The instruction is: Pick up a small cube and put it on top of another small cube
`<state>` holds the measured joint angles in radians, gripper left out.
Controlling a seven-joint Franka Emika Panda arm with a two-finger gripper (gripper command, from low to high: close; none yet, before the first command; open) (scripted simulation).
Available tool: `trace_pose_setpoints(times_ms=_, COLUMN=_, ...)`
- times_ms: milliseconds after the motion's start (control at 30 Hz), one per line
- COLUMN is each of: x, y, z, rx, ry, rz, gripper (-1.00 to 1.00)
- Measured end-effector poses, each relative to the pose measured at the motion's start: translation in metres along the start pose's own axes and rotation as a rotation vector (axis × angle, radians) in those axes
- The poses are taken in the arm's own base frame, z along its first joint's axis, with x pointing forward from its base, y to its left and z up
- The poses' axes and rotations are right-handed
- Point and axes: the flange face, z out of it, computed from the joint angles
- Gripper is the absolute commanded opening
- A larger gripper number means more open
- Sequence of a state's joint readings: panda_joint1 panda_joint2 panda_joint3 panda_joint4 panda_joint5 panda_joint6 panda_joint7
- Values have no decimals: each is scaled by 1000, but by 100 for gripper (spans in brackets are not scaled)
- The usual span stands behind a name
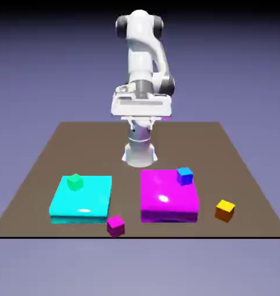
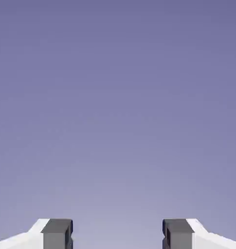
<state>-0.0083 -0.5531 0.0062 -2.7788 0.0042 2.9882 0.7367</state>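
the end effector (image 2: pixel 118 236) is spread and empty, facing only backdrop. the small magenta cube (image 1: pixel 115 225) sits at the surface's (image 1: pixel 246 173) near edge — a clumsy descent could nudge it off, or confuse it with the large magenta block (image 1: pixel 168 195); the orange-yellow cube (image 1: pixel 224 210) stands well apart.

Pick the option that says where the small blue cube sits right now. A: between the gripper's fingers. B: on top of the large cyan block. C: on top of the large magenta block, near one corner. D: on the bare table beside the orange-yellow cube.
C: the small blue cube rests on the large magenta block, at its far corner toward the exterior view's right.
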Motion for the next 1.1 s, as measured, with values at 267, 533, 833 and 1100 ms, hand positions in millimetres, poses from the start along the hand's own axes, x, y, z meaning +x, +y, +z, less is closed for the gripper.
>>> trace_pose_setpoints(times_ms=267, x=16, y=47, z=95, rx=-259, ry=-308, rz=245, gripper=0)
trace_pose_setpoints(times_ms=533, x=14, y=113, z=175, rx=-562, ry=-542, rz=460, gripper=0)
trace_pose_setpoints(times_ms=833, x=10, y=182, z=231, rx=-916, ry=-692, rz=653, gripper=0)
trace_pose_setpoints(times_ms=1100, x=18, y=225, z=251, rx=-1210, ry=-665, rz=790, gripper=0)
